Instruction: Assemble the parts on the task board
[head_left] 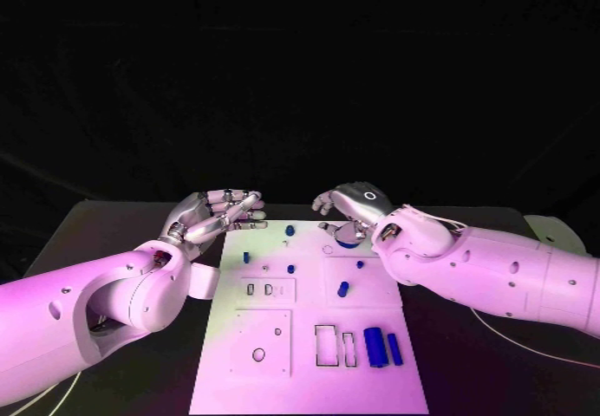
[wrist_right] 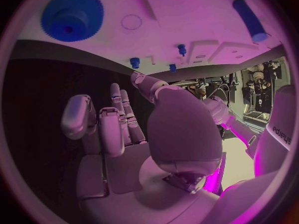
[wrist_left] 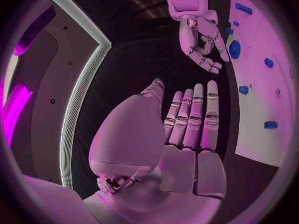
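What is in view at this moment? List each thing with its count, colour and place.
White rectangular task board: one, middle of the black table, with outlined slots and holes.
Blue cylinders: two, lying side by side near the board's near right corner.
Small blue pegs: several, scattered over the board's far half; exact count unclear.
Blue toothed gear: one, on the board's far right part, close to the right hand.
Black table: one, under the board.
Left hand: silver, at the board's far left corner, fingers extended, holding nothing.
Right hand: silver, over the board's far right part, fingers loosely curled, nothing seen in it.
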Robot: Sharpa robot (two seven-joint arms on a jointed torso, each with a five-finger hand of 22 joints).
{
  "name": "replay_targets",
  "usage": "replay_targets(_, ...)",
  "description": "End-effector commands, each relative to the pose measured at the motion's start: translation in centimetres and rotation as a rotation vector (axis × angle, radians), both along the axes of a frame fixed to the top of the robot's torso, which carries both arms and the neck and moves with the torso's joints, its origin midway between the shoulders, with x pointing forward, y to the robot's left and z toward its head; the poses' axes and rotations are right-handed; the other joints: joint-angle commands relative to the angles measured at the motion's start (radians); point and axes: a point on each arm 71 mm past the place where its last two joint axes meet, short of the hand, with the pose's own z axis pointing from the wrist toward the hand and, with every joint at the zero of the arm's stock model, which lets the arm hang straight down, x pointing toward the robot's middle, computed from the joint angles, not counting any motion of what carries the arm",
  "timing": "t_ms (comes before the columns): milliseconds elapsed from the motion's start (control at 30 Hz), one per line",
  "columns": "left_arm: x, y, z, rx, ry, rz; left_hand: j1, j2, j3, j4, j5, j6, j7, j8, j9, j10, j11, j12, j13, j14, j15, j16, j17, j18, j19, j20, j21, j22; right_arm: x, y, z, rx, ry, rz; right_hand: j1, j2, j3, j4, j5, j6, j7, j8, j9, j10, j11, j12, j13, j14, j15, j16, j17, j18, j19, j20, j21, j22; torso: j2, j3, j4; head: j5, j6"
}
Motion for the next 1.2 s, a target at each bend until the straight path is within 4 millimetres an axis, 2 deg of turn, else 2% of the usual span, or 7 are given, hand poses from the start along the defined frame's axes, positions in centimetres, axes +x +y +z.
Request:
replay_targets(33, -0.1, -0.1, 0.2, -0.013, -0.005, -0.02, 0.006, -0.002, -0.004, -0.001, 0.005, -0.003, 0.016, -0.007, -0.001, 0.001, 0.007, -0.004, -0.001, -0.002, 0.005, -0.006, 0.001, 0.014, 0.005, 0.003, -0.004, -0.001, -0.5, -1.3, 0.6, 0.109, 0.079, -0.023, -0.009, -0.002, -0.002, 0.007, 0.006, 0.014, 0.0, 0.002, 0.003, 0.049, -0.009, 0.021, 0.013, 0.048, -0.009, 0.012, 0.018, -0.008, 0.017, -0.004, 0.019, 0.025, -0.004, 0.0016, -0.0092, -0.001, 0.0)
replay_targets(267, -0.2, 0.2, 0.2, -0.012, -0.006, -0.012, 0.006, -0.002, -0.004, -0.001, 0.005, -0.002, 0.016, -0.007, -0.001, 0.002, 0.007, -0.004, -0.001, -0.003, 0.005, -0.006, 0.001, 0.014, 0.005, 0.003, -0.005, -0.001, -1.0, -6.0, 0.5, 0.078, 0.273, -0.149, -0.034, -0.039, -0.137, 0.038, 0.044, 0.004, -0.036, 0.018, 0.024, 0.183, -0.056, 0.299, 0.255, 0.064, -0.049, 0.049, 0.081, -0.026, 0.066, -0.041, 0.084, 0.114, -0.007, 0.0046, -0.0156, -0.004, 0.002)
replay_targets(333, -0.2, 0.3, 0.2, -0.012, -0.006, -0.01, 0.006, -0.002, -0.004, -0.001, 0.005, -0.002, 0.016, -0.007, -0.001, 0.002, 0.007, -0.004, -0.001, -0.003, 0.005, -0.006, 0.001, 0.014, 0.005, 0.003, -0.005, -0.001, -0.9, -6.7, 0.4, 0.062, 0.305, -0.174, -0.002, -0.001, -0.196, 0.07, 0.061, -0.02, -0.042, 0.05, 0.047, 0.082, -0.057, 0.72, 0.683, 0.072, -0.046, 0.071, 0.121, -0.035, 0.084, -0.034, 0.107, 0.149, -0.008, 0.0061, -0.0162, -0.005, 0.001)
replay_targets(367, -0.2, 0.3, 0.2, -0.012, -0.006, -0.011, 0.006, -0.002, -0.004, -0.001, 0.005, -0.002, 0.016, -0.007, -0.001, 0.002, 0.007, -0.004, -0.001, -0.003, 0.005, -0.007, 0.001, 0.014, 0.004, 0.003, -0.005, -0.002, -0.9, -7.0, 0.3, 0.057, 0.319, -0.185, -0.012, -0.009, -0.223, 0.091, 0.052, -0.034, -0.031, 0.057, 0.05, 0.118, -0.048, 0.865, 0.824, 0.078, -0.042, 0.085, 0.153, -0.036, 0.091, -0.036, 0.117, 0.164, -0.007, 0.0066, -0.0165, -0.005, 0.002)
replay_targets(467, -0.2, 0.3, 0.2, -0.013, -0.005, -0.012, 0.006, -0.002, -0.004, -0.001, 0.005, -0.002, 0.016, -0.007, -0.001, 0.002, 0.007, -0.004, -0.001, -0.003, 0.005, -0.007, 0.001, 0.014, 0.004, 0.003, -0.005, -0.002, -0.5, -7.7, -0.1, 0.053, 0.371, -0.224, 0.008, -0.001, -0.269, 0.135, 0.053, -0.06, -0.023, 0.081, 0.061, 0.149, -0.039, 1.052, 1.009, 0.085, -0.032, 0.103, 0.194, -0.039, 0.101, -0.029, 0.129, 0.185, -0.006, 0.0048, -0.0172, -0.007, 0.008)
replay_targets(633, -0.3, 0.1, 0.2, -0.015, -0.004, -0.019, 0.006, -0.002, -0.005, -0.001, 0.005, -0.002, 0.016, -0.007, -0.001, 0.002, 0.007, -0.004, -0.001, -0.003, 0.005, -0.007, 0.001, 0.014, 0.004, 0.003, -0.005, -0.002, 0.1, -7.9, -0.4, 0.044, 0.401, -0.257, 0.031, 0.004, -0.302, 0.163, 0.057, -0.081, -0.018, 0.101, 0.068, 0.183, -0.033, 1.151, 1.105, 0.092, -0.027, 0.117, 0.228, -0.042, 0.109, -0.024, 0.139, 0.202, -0.005, 0.0037, -0.0104, -0.012, 0.006)
replay_targets(1200, -0.1, 0.0, 0.2, -0.014, -0.006, -0.012, 0.007, -0.002, -0.005, -0.001, 0.005, -0.001, 0.016, -0.007, -0.001, 0.004, 0.007, -0.005, -0.001, -0.003, 0.005, -0.008, 0.002, 0.014, 0.004, 0.003, -0.006, -0.002, 1.5, -5.9, -1.8, 0.035, 0.416, -0.262, 0.051, 0.017, -0.33, 0.192, 0.064, -0.105, -0.011, 0.11, 0.07, 0.218, -0.025, 1.219, 1.171, 0.101, -0.02, 0.132, 0.273, -0.049, 0.125, -0.017, 0.162, 0.232, -0.002, 0.0067, -0.0092, -0.012, 0.002)
